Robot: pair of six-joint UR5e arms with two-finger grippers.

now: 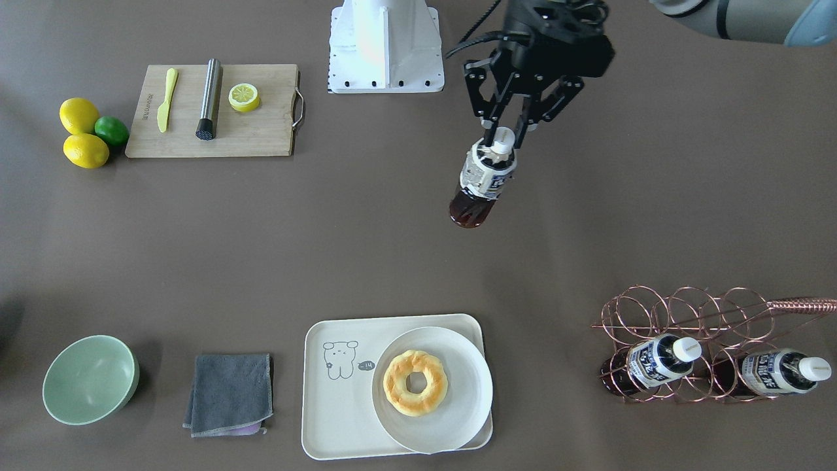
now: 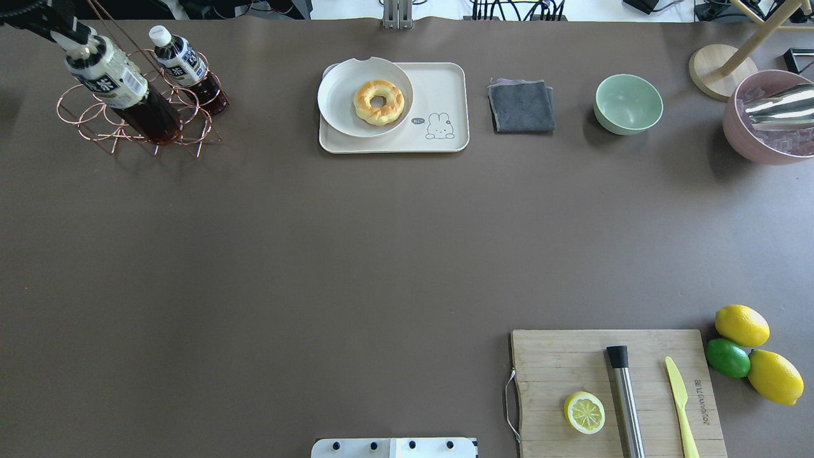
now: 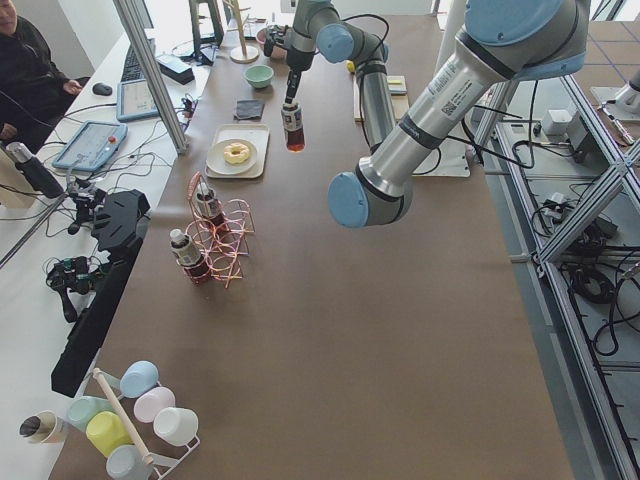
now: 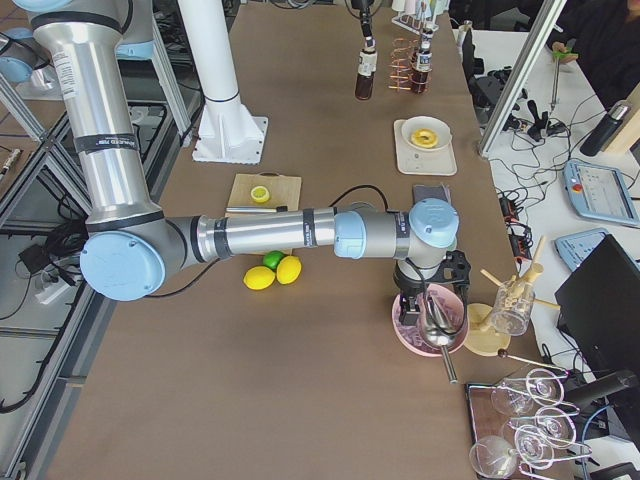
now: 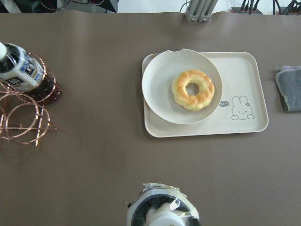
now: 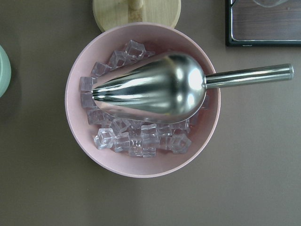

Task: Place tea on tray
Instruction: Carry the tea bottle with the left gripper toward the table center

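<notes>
The left arm reaches over the table, the left fingers (image 1: 488, 131) pointing down and clamped on the white-capped neck of the tea (image 1: 482, 180), which hangs below them in the air. Well beyond the fingers lies the tray (image 1: 330, 418). A plate (image 1: 461, 418) with a doughnut (image 1: 415, 383) fills the tray's side nearer the fingers. A wire rack (image 1: 660, 307) holds two like bottles. The right fingers (image 4: 422, 300) hover over a pink ice bowl (image 6: 80, 141); their state cannot be told.

My overhead view looks down from behind the base (image 2: 394, 447); the front view faces it. Both share the tray (image 2: 439, 89), nearer in the left wrist view.
</notes>
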